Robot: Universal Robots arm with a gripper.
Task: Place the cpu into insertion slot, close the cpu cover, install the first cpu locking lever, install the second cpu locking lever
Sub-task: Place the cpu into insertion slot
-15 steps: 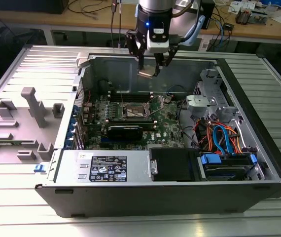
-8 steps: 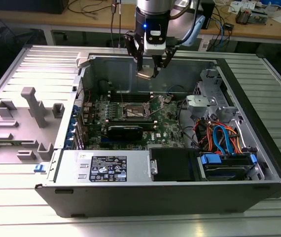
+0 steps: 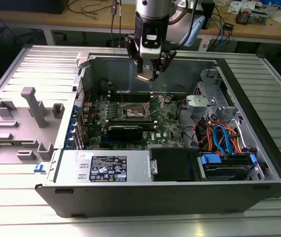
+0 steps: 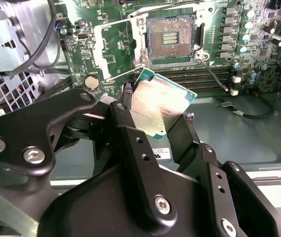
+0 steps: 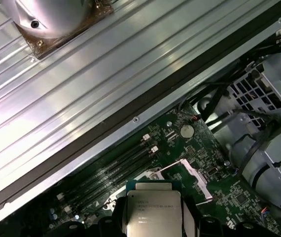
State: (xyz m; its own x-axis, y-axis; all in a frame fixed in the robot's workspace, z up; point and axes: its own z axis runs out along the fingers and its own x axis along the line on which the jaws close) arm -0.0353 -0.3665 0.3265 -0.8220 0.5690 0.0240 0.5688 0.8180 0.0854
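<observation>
- I have the open case (image 3: 130, 195) lying on its side, with the board (image 3: 167, 123) facing up inside.
- My gripper (image 3: 148, 74) hangs high over the board, fingers (image 4: 128, 126) clamped on the cpu's edges.
- The cover (image 4: 99, 52) is swung open, just beside the slot.
- The slot (image 4: 172, 37) lies uncovered with its dark centre showing.
- The cpu (image 4: 160, 101) sits in the fingers, well apart from the slot, silver top showing in both wrist views.
</observation>
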